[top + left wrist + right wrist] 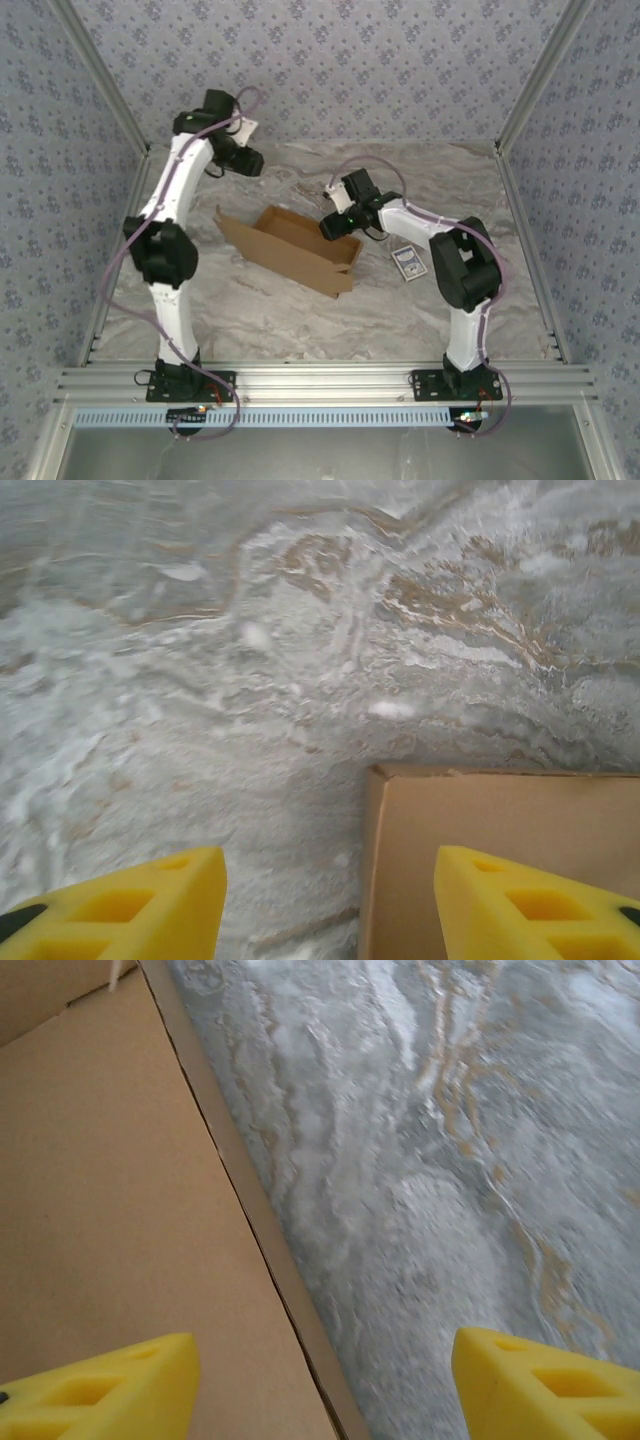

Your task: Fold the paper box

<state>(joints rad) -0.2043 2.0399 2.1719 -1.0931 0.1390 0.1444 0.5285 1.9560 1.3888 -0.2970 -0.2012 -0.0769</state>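
Observation:
The paper box [290, 250] is a brown cardboard sheet, partly folded into a shallow tray, lying mid-table. My left gripper [250, 162] hovers behind its far left end, apart from it. In the left wrist view the left gripper [330, 915] is open; a corner of the box [500, 830] lies below, near the right finger [530, 905]. My right gripper [332, 228] hangs over the box's far right edge. In the right wrist view the right gripper [320, 1390] is open and straddles the edge of the box [120, 1200] from above, gripping nothing.
A small dark white-bordered card [408, 262] lies on the marble table [420, 180] just right of the box. Metal frame posts and patterned walls close in the sides and back. A rail runs along the near edge.

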